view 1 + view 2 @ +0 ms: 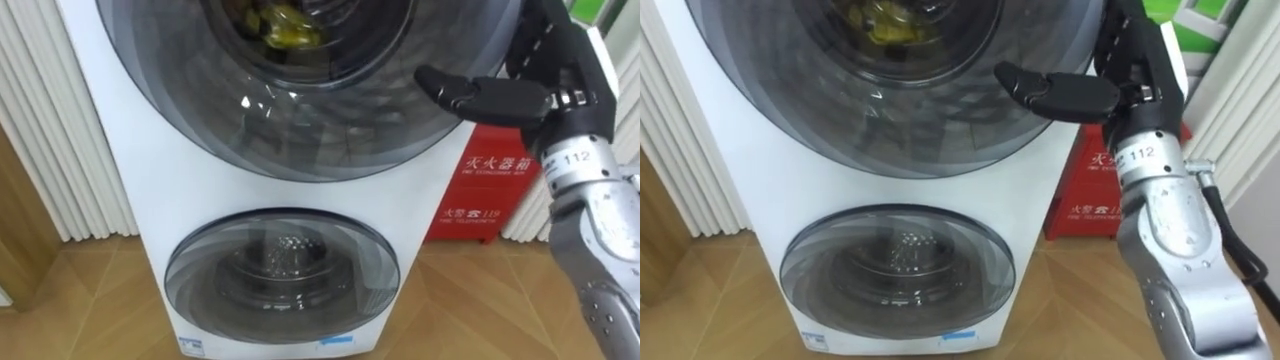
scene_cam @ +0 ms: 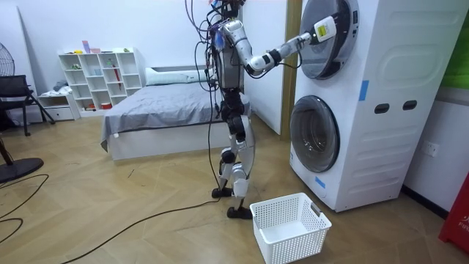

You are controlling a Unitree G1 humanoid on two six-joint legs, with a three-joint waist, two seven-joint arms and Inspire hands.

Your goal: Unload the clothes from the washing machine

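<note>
The right hand (image 1: 545, 95) is seen raised at the upper door's (image 1: 330, 120) right edge. Yellow clothes (image 1: 290, 28) are noted behind its glass.

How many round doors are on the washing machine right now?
2. The upper door, with a yellow item behind its glass and the right hand at its right edge; the lower door directly below it, near the floor. Neither is hidden.

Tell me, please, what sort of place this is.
Likely a bedroom with a laundry corner: a bed, a white shelf unit, and a stacked washing machine with a basket nearby.
</note>
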